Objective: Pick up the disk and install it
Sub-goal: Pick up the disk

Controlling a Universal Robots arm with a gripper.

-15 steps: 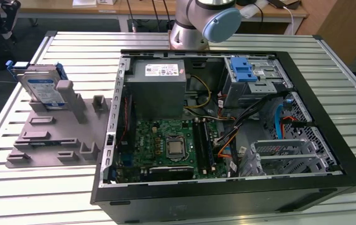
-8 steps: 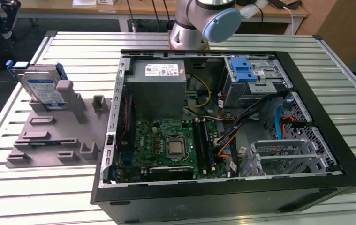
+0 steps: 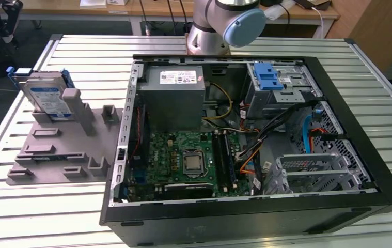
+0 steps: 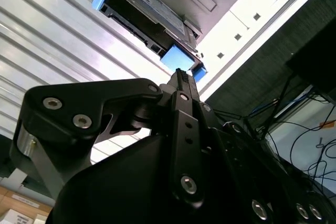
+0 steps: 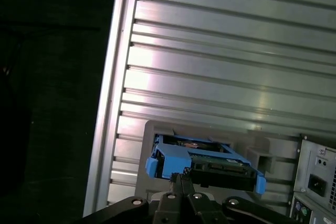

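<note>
Open computer case (image 3: 251, 139) lying on its side on a ribbed metal bench (image 3: 78, 49), insides exposed. Inside the case:
- grey power supply (image 3: 171, 98) with a white sticker, toward the far end
- green board (image 3: 189, 160), toward the near end
- grey cage (image 3: 275, 85) with a blue latch, in the far corner on the exterior view's right
- loose cables (image 3: 251, 137) trailing between them

Outside the case, just beside its wall on the exterior view's left: flat grey holder (image 3: 58, 150) with raised blocks and slots. Standing on edge at the holder's corner away from the case: the disk (image 3: 47, 101), silver with a white-and-blue label and a blue frame around its edges. Not yet picked up, not yet installed.

Behind the case's far wall: base of the arm (image 3: 216, 26), cut off by the top edge of the exterior view.

In both wrist views: black tool (image 4: 181, 73) (image 5: 180, 174), fingertips pressed together, gripping nothing. Beyond the tips and apart from them, the disk (image 4: 147, 19) (image 5: 202, 161) seen edge-on in its holder (image 5: 152, 129), blue frame at both ends, ribbed bench (image 5: 220, 51) around it. In the first wrist view, a corner of the case's back panel (image 5: 315, 182) near the holder.
</note>
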